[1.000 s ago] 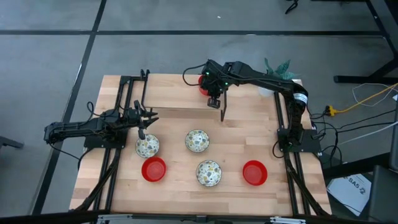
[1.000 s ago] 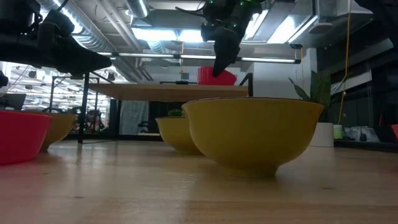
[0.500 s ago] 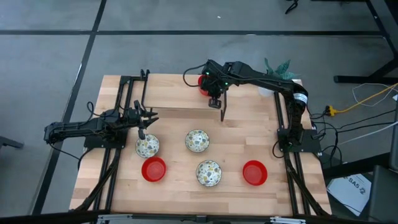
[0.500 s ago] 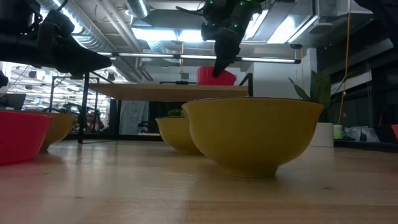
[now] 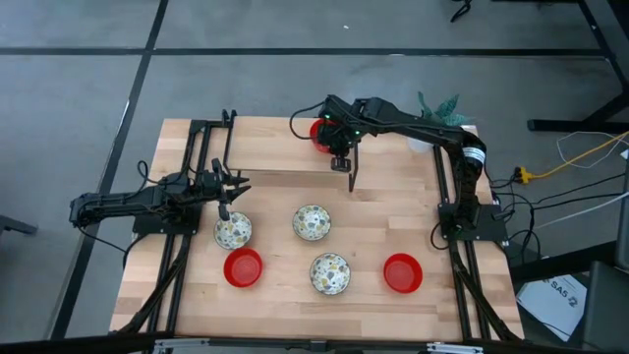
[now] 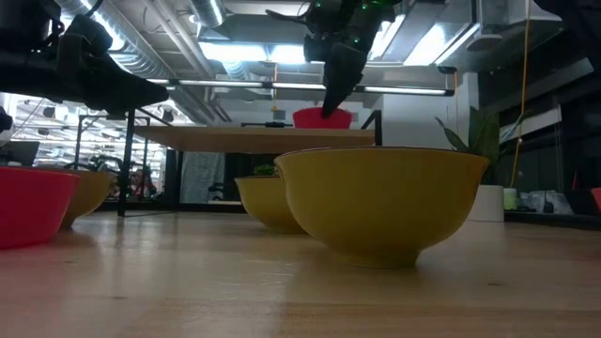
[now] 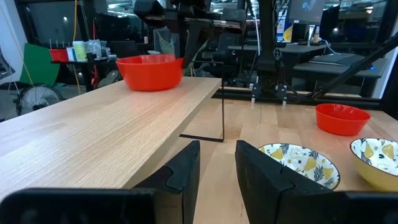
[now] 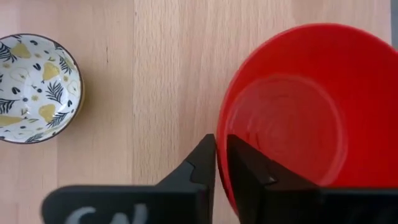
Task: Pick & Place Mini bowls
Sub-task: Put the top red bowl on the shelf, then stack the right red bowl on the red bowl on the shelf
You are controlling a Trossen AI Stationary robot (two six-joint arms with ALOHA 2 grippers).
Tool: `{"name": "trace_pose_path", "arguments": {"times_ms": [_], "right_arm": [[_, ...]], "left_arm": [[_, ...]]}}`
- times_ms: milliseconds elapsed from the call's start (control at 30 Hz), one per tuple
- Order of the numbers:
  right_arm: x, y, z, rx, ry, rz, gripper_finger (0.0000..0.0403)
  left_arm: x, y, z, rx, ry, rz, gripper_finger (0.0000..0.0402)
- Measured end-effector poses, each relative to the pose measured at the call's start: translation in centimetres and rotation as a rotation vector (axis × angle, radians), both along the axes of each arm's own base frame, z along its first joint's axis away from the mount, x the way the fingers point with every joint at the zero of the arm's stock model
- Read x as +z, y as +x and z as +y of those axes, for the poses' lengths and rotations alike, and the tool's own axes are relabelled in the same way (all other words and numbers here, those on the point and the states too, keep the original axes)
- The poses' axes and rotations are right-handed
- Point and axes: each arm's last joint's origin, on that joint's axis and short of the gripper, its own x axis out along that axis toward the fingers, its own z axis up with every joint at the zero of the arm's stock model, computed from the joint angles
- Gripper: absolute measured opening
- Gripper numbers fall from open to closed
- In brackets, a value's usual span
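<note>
A red mini bowl [image 5: 320, 131] stands on the raised wooden shelf [image 5: 265, 147] at the table's far side, also seen in the low view [image 6: 322, 118] and the left wrist view [image 7: 149, 70]. My right gripper [image 8: 221, 155] is over it, opening at its rim. Two more red bowls [image 5: 244, 267] [image 5: 402, 272] and three patterned bowls [image 5: 233, 231] [image 5: 312, 222] [image 5: 330, 272] rest by their bases on the table. My left gripper [image 7: 217, 149] waits at the left, level and open, holding nothing. My right gripper has the red bowl's rim [image 8: 222, 134] between its two fingers, one finger inside the bowl and one outside, on the side toward the table's front. The fingers slant down from above. The bowl sits level with its base on the shelf.
A white plant pot [image 6: 486, 202] with a green plant [image 5: 437, 106] stands at the far right corner. The shelf's thin black leg [image 7: 222, 112] stands near the patterned bowls. Bare shelf top lies to the left of the red bowl.
The red bowl, tilted in my right gripper's hold a moment ago, has come down level onto the shelf. My right gripper has opened slightly and otherwise stayed in place.
</note>
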Motion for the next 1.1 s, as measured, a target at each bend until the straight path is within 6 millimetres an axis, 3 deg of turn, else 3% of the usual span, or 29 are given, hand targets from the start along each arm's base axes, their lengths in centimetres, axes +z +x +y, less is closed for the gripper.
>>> {"name": "trace_pose_path", "arguments": {"times_ms": [433,1100], "right_arm": [[0.3,0.0,0.2,0.018,0.035,-0.023,0.0072],[5.3,-0.5,0.5,0.026,0.030,-0.154,0.0070]], "left_arm": [[0.0,0.0,0.0,0.000,0.000,0.000,0.0098],[0.0,0.0,0.0,0.000,0.000,0.000,0.0098]]}}
